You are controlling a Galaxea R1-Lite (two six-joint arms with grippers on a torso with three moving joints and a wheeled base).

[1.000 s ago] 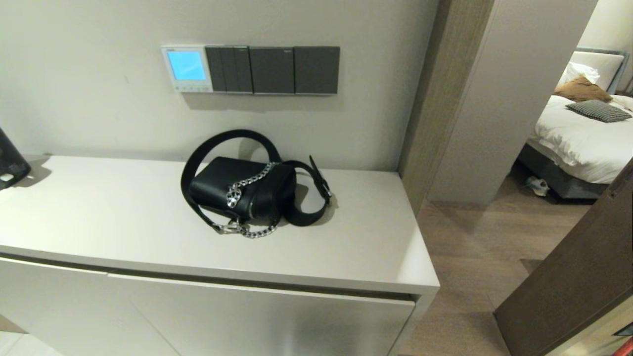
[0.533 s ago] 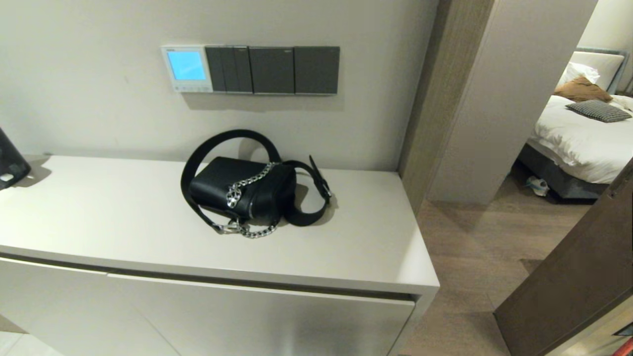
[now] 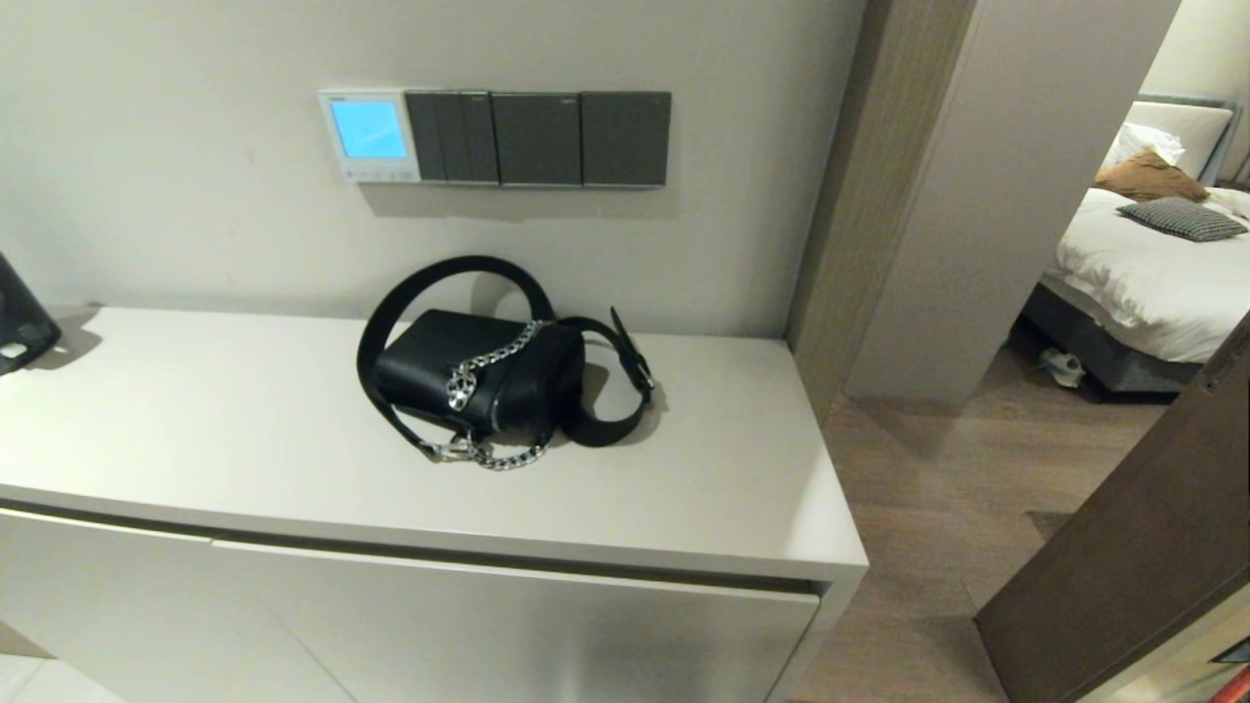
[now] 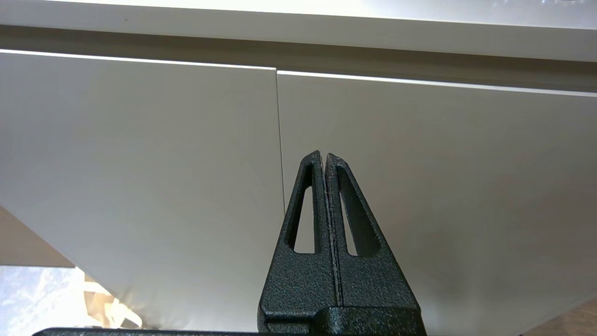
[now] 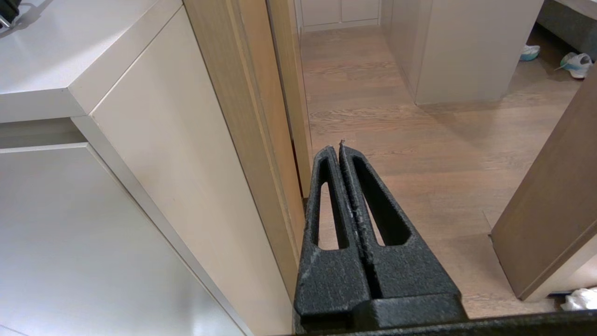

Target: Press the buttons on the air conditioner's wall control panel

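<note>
The white control panel (image 3: 368,135) hangs on the wall, its screen glowing light blue. The row of small pale buttons (image 3: 377,175) runs along its lower edge. Neither arm shows in the head view. My left gripper (image 4: 324,155) is shut and empty, low down and facing the white cabinet doors (image 4: 140,154). My right gripper (image 5: 335,147) is shut and empty, low beside the cabinet's right end, over the wooden floor (image 5: 433,154).
Three dark grey switch plates (image 3: 537,138) adjoin the panel on its right. A black handbag (image 3: 480,376) with strap and chain lies on the white cabinet top (image 3: 195,439) below them. A dark object (image 3: 20,317) stands at the far left. A wooden door frame (image 3: 840,195) and an open door (image 3: 1133,537) lie to the right.
</note>
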